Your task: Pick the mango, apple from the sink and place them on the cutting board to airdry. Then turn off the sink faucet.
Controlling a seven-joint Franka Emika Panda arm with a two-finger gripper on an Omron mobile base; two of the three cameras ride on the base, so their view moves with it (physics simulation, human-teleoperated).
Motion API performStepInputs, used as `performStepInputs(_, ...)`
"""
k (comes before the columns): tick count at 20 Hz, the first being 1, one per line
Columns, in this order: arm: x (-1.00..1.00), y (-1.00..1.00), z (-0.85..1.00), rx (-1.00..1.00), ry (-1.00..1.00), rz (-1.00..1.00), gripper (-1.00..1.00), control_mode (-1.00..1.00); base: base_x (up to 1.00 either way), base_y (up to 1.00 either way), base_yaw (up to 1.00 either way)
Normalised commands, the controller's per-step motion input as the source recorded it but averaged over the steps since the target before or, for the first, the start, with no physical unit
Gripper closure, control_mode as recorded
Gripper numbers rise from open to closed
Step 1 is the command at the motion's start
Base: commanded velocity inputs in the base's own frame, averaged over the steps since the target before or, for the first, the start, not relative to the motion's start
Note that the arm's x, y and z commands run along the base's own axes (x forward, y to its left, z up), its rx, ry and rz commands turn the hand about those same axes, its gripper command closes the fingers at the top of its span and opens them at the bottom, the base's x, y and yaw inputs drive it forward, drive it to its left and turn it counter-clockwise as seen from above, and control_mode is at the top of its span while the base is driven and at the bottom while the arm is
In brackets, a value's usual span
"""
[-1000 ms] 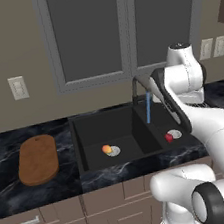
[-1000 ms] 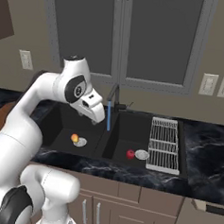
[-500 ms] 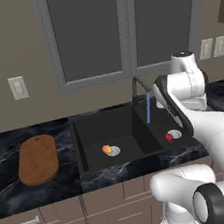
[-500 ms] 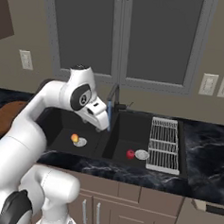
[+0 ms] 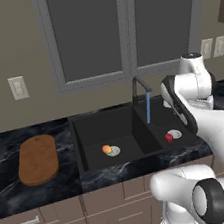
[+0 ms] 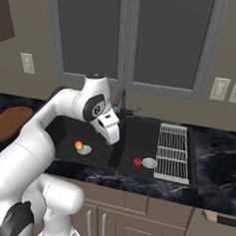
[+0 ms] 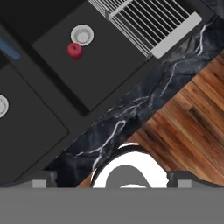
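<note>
The orange-yellow mango [image 5: 106, 148] [image 6: 78, 145] lies by the drain in the left basin of the black sink [image 5: 89, 132] [image 6: 136, 139]. By the right basin's drain rests the red apple [image 5: 169, 137] [image 6: 137, 163] [image 7: 75, 50]. On the counter left of the sink is the brown cutting board [image 5: 37, 159] [image 6: 7, 122], with nothing on it. A blue stream of water falls from the dark sink faucet [image 5: 138, 87] [image 6: 122, 96]. My gripper [image 5: 190, 123] [image 6: 114, 135] [image 7: 112, 178] hangs open and holds nothing, high over the front edge of the right basin, well clear of the apple.
A white wire rack [image 6: 173, 151] [image 7: 144, 19] covers the right end of the sink. Black marble counter [image 5: 9, 191] [image 7: 131, 109] runs on both sides. The hand view looks past the counter's front edge down to the wooden floor [image 7: 188, 127].
My arm has swung the hand from near the faucet toward the right basin's front edge and lowered it. The fruits and water stream are unchanged.
</note>
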Motion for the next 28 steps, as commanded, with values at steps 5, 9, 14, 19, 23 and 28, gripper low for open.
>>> performStepInputs(5,0.08,-0.22,-0.19,0.03,0.05,-0.15,-1.0,-1.0,0.0,0.0,0.0)
performStepInputs(9,0.21,-0.1,-0.25,0.0,0.06,-0.11,-1.0,-1.0,0.0,0.0,0.0)
performStepInputs(14,0.2,-0.07,-0.19,0.0,0.04,-0.06,-1.0,-1.0,0.0,0.0,0.0)
performStepInputs(19,0.2,-0.1,-0.16,0.0,0.0,-0.01,-1.0,-1.0,0.0,0.0,0.0)
performStepInputs(23,0.24,-0.08,-0.15,0.03,0.0,0.0,-1.0,-1.0,0.0,0.0,0.0)
performStepInputs(28,0.2,-0.02,-0.22,0.01,0.0,0.0,-1.0,-1.0,0.0,0.0,0.0)
